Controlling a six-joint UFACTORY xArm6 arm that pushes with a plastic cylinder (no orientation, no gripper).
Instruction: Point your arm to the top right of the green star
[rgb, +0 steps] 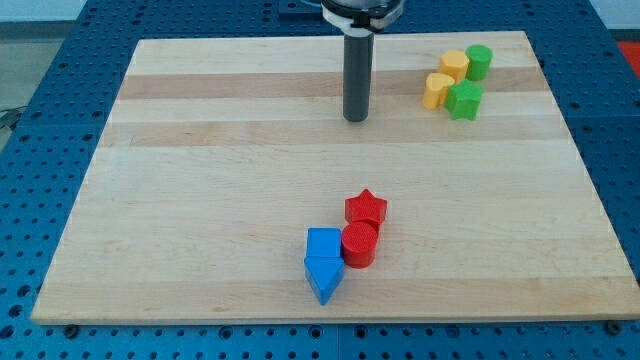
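the green star (464, 100) is seen near the board's top right, touching a yellow block (437, 90); no long axis or clear heading can be made out. my tip (356, 118), bare and holding nothing, is placed well left of it.

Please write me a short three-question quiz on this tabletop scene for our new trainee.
1. True or false: my tip touches the green star-shaped block.
2. Which block lies nearest the view's bottom? A) blue pointed block B) red star-shaped block C) green cylinder block
3. Fill in: the light wooden board carries ___ yellow blocks.

Key: 1 false, the tip stands apart at the star's left. 2 A. 3 two.
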